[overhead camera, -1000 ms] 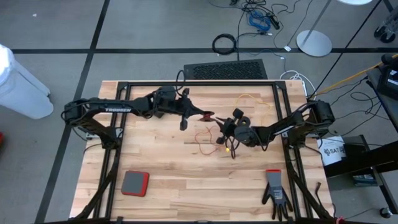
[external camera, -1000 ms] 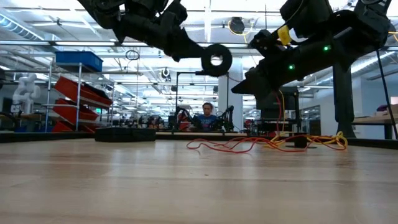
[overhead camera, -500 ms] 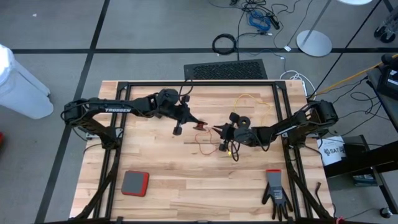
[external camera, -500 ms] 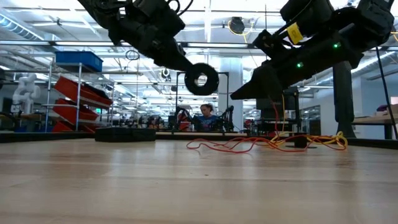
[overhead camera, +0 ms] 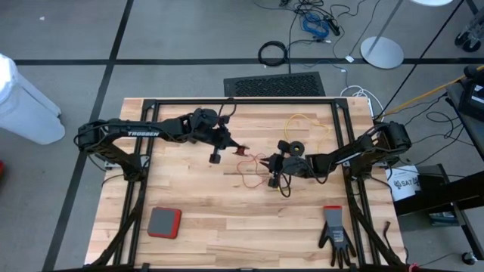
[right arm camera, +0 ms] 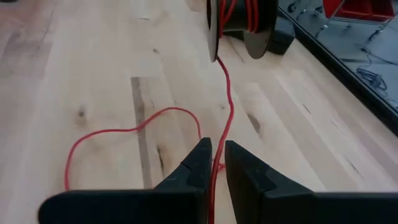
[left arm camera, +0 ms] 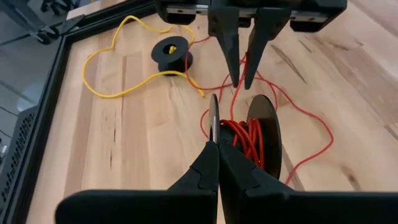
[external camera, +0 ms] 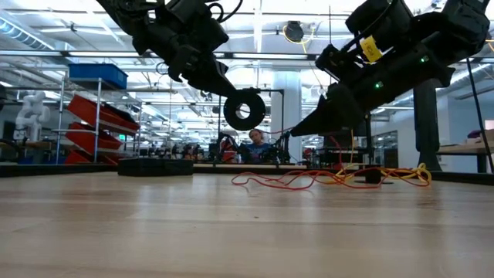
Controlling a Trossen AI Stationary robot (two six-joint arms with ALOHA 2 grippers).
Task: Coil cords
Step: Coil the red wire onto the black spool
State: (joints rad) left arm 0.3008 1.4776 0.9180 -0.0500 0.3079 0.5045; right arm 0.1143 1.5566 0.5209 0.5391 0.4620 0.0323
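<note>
The left gripper (overhead camera: 236,148), pressed tight on the reel (left arm camera: 244,142) rim, holds it mid-frame above the table; the right gripper (right arm camera: 216,163) has its fingers loosely around the red cord (right arm camera: 225,99) (light, floppy, kinks easily), so I'd grip near the reel.

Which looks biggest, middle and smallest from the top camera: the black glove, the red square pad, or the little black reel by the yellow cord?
1. The black glove looks biggest, and the red square pad is in the middle.
2. The little black reel near the yellow cord is clearly the smallest.
</note>
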